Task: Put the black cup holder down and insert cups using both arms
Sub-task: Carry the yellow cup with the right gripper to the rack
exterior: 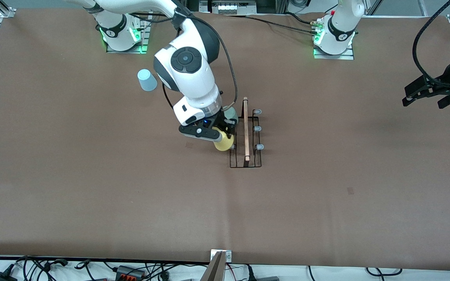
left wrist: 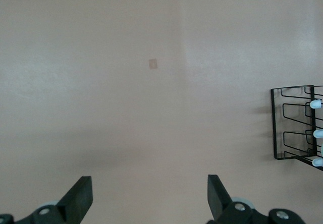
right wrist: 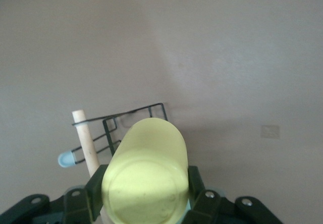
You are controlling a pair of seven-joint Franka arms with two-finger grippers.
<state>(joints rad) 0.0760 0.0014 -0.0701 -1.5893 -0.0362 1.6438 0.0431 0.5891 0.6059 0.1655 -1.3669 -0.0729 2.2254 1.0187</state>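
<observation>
Gripping yellow cup (exterior: 224, 143) over black cup holder (exterior: 246, 134), right gripper (exterior: 220, 133) is clamped; left gripper (exterior: 424, 95) is spread, waiting.

Right claw (right wrist: 146, 196) grips yellow cup (right wrist: 146, 176), seemingly over black cup holder (right wrist: 132, 121).

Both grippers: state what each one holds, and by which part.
The right gripper holds the yellow cup by its side walls near the closed base, over the black cup holder. The left gripper is open and holds nothing.
</observation>
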